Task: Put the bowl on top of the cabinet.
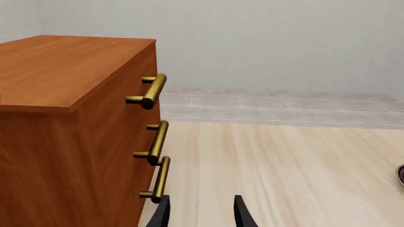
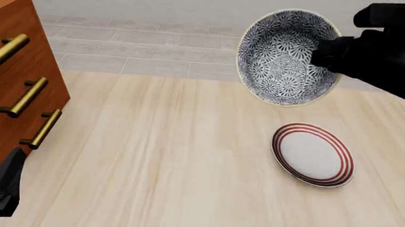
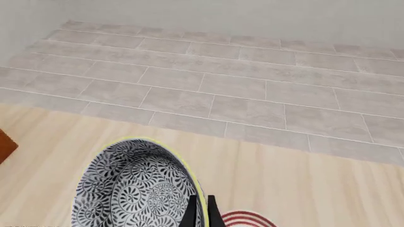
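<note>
Holding bowl (image 2: pixel 286 58) aloft, tilted, above plate (image 2: pixel 312 154), well apart from cabinet (image 2: pixel 8 78).
Right pincer (image 3: pixel 199 213) pinches the rim; left pincer (image 1: pixel 200 213) open, empty. Bowl likely rigid, glazed, slippery, fragile: thin rim grip may let it swing.

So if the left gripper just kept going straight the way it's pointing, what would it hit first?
Probably nothing soon: the left gripper points along bare table, passing beside the cabinet and its handles. Clearance there looks slim; depth is unclear.
</note>
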{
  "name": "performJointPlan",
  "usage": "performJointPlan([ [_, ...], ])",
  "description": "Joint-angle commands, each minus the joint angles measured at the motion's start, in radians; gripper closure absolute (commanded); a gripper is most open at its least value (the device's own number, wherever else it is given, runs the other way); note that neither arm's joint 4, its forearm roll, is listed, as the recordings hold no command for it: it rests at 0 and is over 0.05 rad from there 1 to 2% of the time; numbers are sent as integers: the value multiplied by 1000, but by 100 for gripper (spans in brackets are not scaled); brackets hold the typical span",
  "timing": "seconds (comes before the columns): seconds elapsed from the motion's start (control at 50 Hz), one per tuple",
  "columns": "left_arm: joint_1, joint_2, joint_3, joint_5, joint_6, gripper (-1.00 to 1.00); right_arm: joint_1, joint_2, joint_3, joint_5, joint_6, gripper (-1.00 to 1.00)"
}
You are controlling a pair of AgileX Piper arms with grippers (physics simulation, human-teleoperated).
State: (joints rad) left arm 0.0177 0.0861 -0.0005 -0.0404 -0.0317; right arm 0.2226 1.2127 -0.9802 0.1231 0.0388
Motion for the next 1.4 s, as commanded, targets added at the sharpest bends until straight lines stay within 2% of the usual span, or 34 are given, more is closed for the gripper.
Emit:
performJointPlan([
  [0.02,-1,-12,0,11,-1,-100,42,-1,3,-25,16,100],
  [0.46,-1,-10,0,6,-5,-100,127,-30,63,-103,58,100],
  [0.98,0,5,0,-6,-2,-100,179,-5,60,-169,46,100],
  [1.4,-2,8,0,-9,-1,-100,253,25,46,-210,68,100],
])
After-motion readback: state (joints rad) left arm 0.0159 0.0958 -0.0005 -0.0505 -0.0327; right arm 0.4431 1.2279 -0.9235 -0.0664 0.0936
